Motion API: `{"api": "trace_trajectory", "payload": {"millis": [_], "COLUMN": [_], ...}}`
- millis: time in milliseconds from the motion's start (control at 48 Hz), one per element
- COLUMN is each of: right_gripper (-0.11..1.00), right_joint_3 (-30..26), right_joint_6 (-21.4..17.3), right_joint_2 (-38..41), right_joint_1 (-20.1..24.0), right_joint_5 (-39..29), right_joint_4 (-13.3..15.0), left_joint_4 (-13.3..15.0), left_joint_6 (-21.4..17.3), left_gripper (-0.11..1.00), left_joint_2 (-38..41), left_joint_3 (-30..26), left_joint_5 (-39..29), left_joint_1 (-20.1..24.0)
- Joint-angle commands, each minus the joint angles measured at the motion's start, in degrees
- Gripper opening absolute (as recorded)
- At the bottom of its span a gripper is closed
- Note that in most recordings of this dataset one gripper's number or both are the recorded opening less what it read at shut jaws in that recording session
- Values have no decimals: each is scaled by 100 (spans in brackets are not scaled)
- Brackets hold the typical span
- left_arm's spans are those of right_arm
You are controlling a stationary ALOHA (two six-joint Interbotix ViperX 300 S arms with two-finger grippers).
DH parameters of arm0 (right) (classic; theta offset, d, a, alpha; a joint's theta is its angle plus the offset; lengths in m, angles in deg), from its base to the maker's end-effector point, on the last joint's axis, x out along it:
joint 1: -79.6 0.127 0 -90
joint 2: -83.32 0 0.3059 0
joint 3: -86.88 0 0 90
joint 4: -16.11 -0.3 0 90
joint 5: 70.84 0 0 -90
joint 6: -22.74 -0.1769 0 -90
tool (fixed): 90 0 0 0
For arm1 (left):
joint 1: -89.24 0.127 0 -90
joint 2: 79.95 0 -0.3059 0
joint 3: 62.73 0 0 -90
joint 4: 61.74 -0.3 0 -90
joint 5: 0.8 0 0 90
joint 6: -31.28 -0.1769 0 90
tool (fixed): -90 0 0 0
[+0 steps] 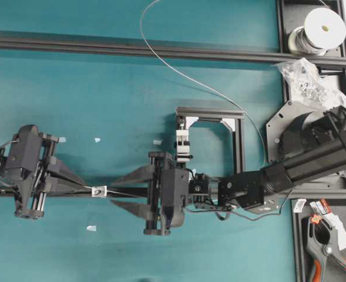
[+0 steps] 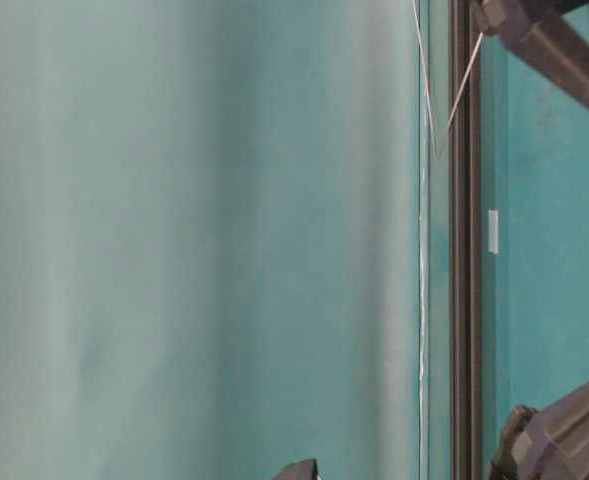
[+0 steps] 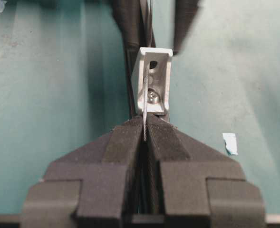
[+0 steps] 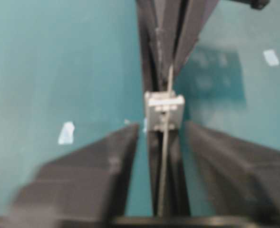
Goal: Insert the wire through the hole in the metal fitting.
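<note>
While the left pincer (image 3: pixel 144 130) clamps the wire (image 3: pixel 144 102) just beside the metal fitting (image 3: pixel 154 80), the right pincer (image 4: pixel 162 156) gapes wide around it.

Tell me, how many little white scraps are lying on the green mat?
4 white scraps in the overhead view: three in a row left of centre, and one lower down. More may be hidden.
</note>
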Motion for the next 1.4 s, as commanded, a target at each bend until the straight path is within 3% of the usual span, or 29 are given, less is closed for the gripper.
{"api": "trace_trajectory", "payload": {"millis": [0,63,125,626,1063,1376], "right_gripper": [74,90,95,95,95,95], "right_joint_3": [-35,-35,-35,-44,-105,-105], "right_joint_6": [-9,0,-9,-9,-9,0], "right_joint_2": [-220,-220,-220,-220,-220,-220], "right_joint_1": [9,0,0,9,0,0], "right_joint_5": [-18,-44,-53,-79,-123,-123], "right_joint_4": [26,26,18,26,26,26], "left_joint_4": [9,9,9,26,26,18], "left_joint_6": [9,9,9,44,53,53], "left_gripper": [-10,-10,-10,-10,-10,-10], "left_joint_2": [-202,-290,-413,-923,-1854,-2004], "left_joint_3": [35,105,193,1002,1942,1942], "left_joint_5": [-62,-123,-176,-211,-352,-923], "left_joint_1": [-18,-35,-70,-343,-483,-545]}}
